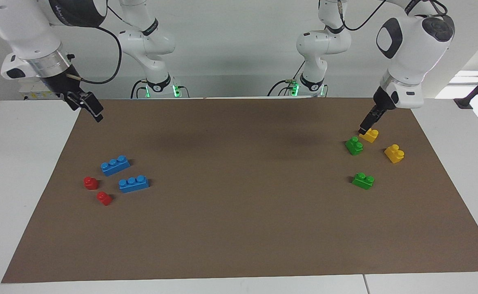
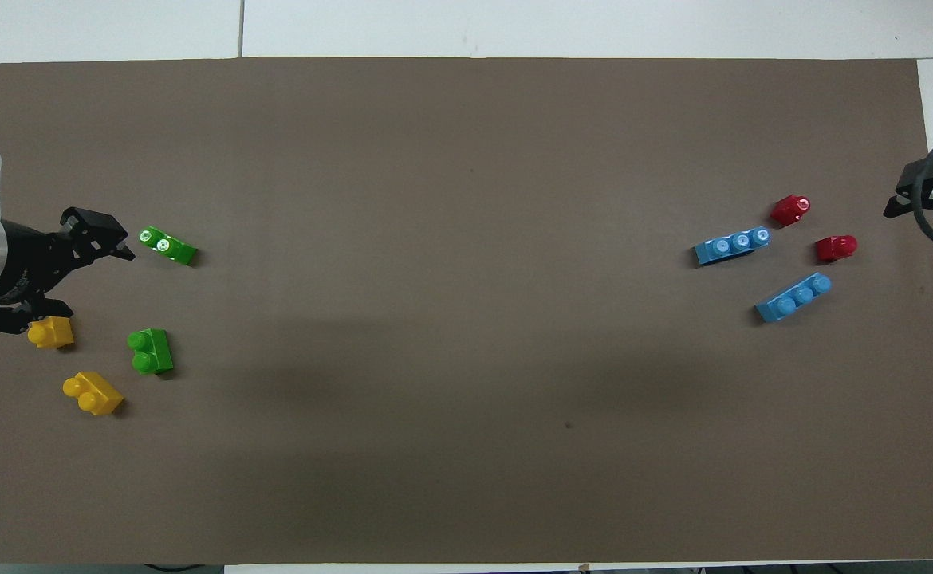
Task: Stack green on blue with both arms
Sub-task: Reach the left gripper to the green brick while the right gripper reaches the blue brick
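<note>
Two green bricks lie at the left arm's end of the brown mat: one (image 1: 354, 145) (image 2: 150, 351) nearer the robots, one (image 1: 363, 181) (image 2: 167, 246) farther out. Two blue three-stud bricks (image 1: 115, 165) (image 1: 133, 183) lie at the right arm's end, also seen from overhead (image 2: 793, 297) (image 2: 731, 245). My left gripper (image 1: 364, 129) (image 2: 96, 277) hangs open and empty, tilted down over the green and yellow cluster, its tip still high above the bricks. My right gripper (image 1: 96, 114) (image 2: 909, 203) hovers open and empty over the mat's edge, apart from the blue bricks.
Two yellow two-stud bricks (image 1: 369, 135) (image 1: 394, 153) sit beside the green ones. Two small red bricks (image 1: 90, 182) (image 1: 104, 198) sit beside the blue ones. The brown mat (image 1: 239, 196) covers the white table.
</note>
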Controlling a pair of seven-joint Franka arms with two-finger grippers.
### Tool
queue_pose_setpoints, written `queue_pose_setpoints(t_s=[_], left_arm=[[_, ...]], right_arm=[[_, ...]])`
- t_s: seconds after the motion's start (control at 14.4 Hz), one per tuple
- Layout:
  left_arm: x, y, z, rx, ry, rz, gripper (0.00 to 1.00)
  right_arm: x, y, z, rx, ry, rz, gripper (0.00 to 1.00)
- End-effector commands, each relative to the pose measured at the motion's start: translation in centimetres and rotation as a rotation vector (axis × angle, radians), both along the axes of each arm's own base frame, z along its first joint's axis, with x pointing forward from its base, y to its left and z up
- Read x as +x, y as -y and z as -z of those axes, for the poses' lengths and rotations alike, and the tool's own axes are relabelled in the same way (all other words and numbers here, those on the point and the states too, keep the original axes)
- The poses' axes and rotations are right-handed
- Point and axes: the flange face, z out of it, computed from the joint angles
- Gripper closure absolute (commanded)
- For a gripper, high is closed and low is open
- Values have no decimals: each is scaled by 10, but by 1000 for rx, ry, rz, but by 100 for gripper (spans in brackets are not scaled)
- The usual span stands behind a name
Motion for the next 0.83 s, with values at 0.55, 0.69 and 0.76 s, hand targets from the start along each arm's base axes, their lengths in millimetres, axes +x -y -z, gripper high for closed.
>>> queue_pose_setpoints(t_s=[0.55, 0.69, 0.76], left_arm=[[55, -21, 120, -32, 7, -242, 0], [60, -24, 132, -32, 15, -249, 0], [63, -26, 136, -31, 21, -256, 0]], right_arm=[[12, 8, 45, 308, -110, 667, 3], [21, 19, 63, 353, -147, 699, 3], [26, 20, 72, 371, -167, 707, 3]])
